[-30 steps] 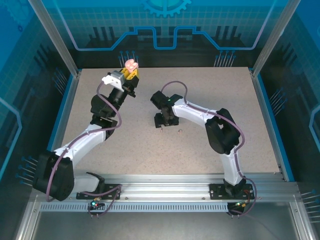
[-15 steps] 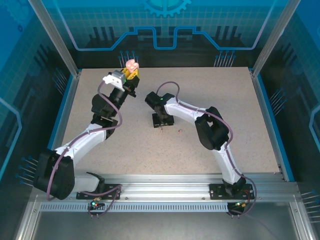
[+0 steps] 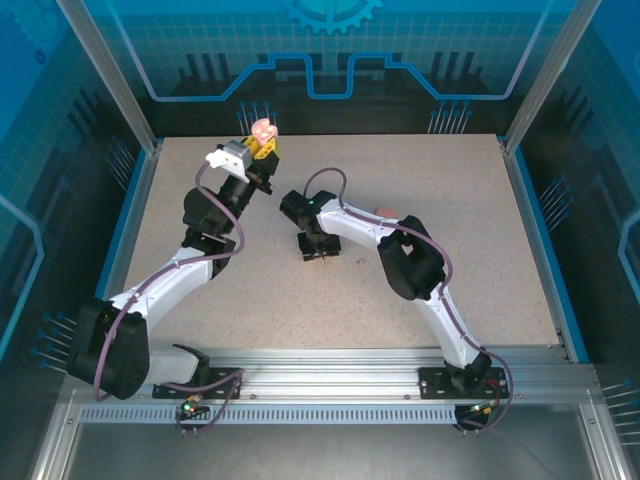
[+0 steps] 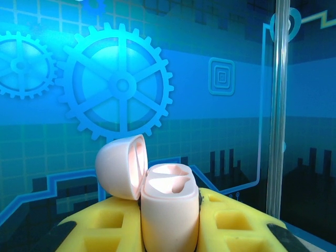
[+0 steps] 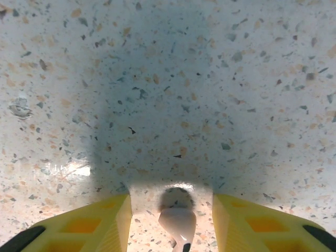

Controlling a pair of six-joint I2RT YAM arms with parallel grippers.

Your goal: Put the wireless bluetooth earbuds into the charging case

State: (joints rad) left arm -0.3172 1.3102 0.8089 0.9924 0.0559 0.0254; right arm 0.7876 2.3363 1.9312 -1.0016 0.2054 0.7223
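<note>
The left gripper [image 4: 170,233] clamped a pale pink plastic charging case [image 4: 169,205], lid open. The right gripper [image 5: 170,223], jaws apart, straddled a pale pink stemmed earbud [image 5: 177,219] on the speckled surface [image 5: 168,79].

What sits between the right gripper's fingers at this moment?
Right wrist view: a pale pink earbud on the table, between the fingers of the right gripper, touching neither.
</note>
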